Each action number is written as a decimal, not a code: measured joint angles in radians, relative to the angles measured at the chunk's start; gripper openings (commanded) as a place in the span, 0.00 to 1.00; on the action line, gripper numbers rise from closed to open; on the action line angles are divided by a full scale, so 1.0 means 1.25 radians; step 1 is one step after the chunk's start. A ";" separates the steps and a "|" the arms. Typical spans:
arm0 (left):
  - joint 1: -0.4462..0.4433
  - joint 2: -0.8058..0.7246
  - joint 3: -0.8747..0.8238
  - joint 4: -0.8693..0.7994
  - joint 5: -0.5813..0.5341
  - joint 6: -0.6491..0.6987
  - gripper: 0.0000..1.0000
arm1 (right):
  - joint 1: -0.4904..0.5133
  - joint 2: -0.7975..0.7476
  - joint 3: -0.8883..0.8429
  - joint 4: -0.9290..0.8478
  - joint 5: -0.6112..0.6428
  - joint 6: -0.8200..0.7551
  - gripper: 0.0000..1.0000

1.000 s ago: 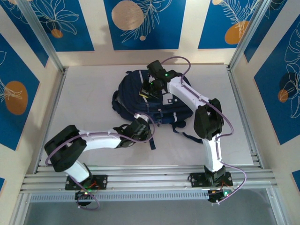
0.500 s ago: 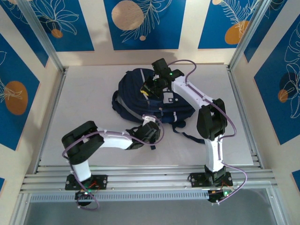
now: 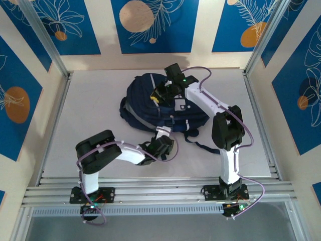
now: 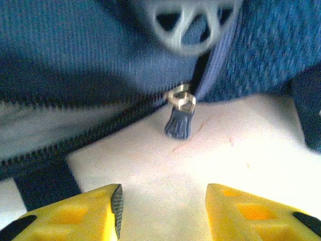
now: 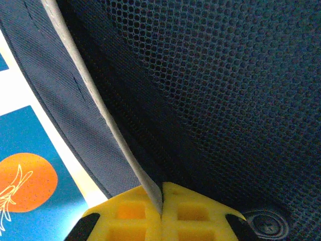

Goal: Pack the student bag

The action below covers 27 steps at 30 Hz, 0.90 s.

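White desk [image 3: 90, 115] between blue leaf-print panels [image 3: 165, 30]: student bag [image 3: 143, 103] lies flat at centre-rear, with bare surface on every side, widest at left. Right fingers [image 5: 193, 208] are clamped together on the bag's light stripe [image 5: 100, 115] near the middle of its upper side, probably to keep the fabric taut. Left fingers [image 4: 85, 213] stand apart and empty, low over the desk just short of the zipper pull [image 4: 179, 123], seemingly lined up to pinch it, with an unobstructed approach.
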State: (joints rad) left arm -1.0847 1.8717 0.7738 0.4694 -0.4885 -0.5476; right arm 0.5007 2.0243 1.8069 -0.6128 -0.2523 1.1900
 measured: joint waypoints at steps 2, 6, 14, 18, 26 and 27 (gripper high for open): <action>-0.007 0.000 -0.015 0.024 -0.012 0.007 0.48 | -0.001 -0.005 -0.010 0.007 -0.002 0.000 0.00; -0.016 0.019 -0.015 0.063 -0.029 0.020 0.53 | -0.002 -0.015 -0.040 0.036 -0.009 0.003 0.00; -0.018 0.087 0.070 0.066 -0.062 0.028 0.47 | -0.003 -0.021 -0.070 0.067 -0.020 0.006 0.00; -0.019 0.115 0.117 0.031 -0.100 0.022 0.39 | -0.003 -0.023 -0.073 0.072 -0.020 0.009 0.00; -0.017 0.133 0.158 -0.047 -0.182 -0.019 0.13 | 0.000 -0.027 -0.091 0.089 -0.024 0.015 0.00; -0.017 0.133 0.158 -0.050 -0.185 -0.024 0.08 | 0.000 -0.027 -0.092 0.090 -0.024 0.015 0.00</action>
State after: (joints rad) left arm -1.1057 2.0380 0.9714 0.4065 -0.7200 -0.5774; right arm 0.5007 1.9900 1.6920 -0.5007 -0.2821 1.2087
